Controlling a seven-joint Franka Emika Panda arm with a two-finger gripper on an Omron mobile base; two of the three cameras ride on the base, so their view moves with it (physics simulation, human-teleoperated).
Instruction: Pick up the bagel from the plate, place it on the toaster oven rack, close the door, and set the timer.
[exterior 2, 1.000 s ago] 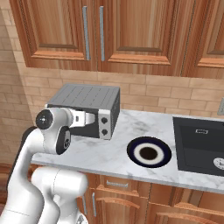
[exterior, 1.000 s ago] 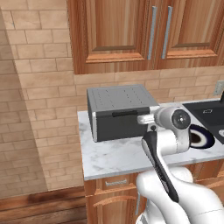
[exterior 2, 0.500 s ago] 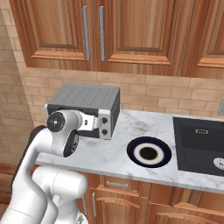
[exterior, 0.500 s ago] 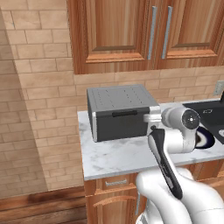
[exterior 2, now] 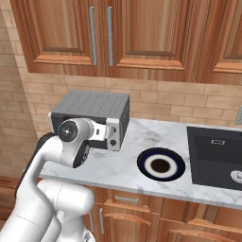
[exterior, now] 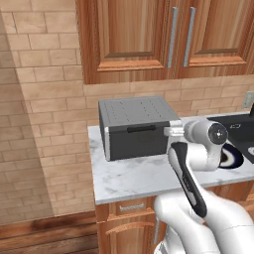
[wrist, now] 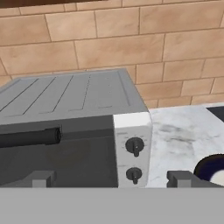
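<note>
From the left base view, the toaster oven [exterior: 136,126] sits toward the back left of the marble tabletop [exterior: 134,176], its dark door [exterior: 136,139] shut upright with the black bar handle [exterior: 141,129] across its upper part. The white arm reaches in front of the oven's right end, and behind it the dark plate [exterior: 232,156] peeks out near the tabletop's right side, just beside the black sink [exterior: 238,130]. From the right base view, the oven stands at the tabletop's left end against the brick wall, the arm's wrist covering much of its front; the plate [exterior 2: 160,164] lies well apart to the right, near the front edge and just left of the sink [exterior 2: 215,156], with a dark brown round centre that is too small to make out as the bagel. In the hand view, the claw [wrist: 111,179] faces the oven front with its jaws spread wide and nothing between them; the closed door [wrist: 57,157] and its handle [wrist: 28,138] lie left, two black knobs [wrist: 134,145] sit one above the other on the white control panel [wrist: 133,148], and the plate's rim [wrist: 210,168] shows at the lower right.
</note>
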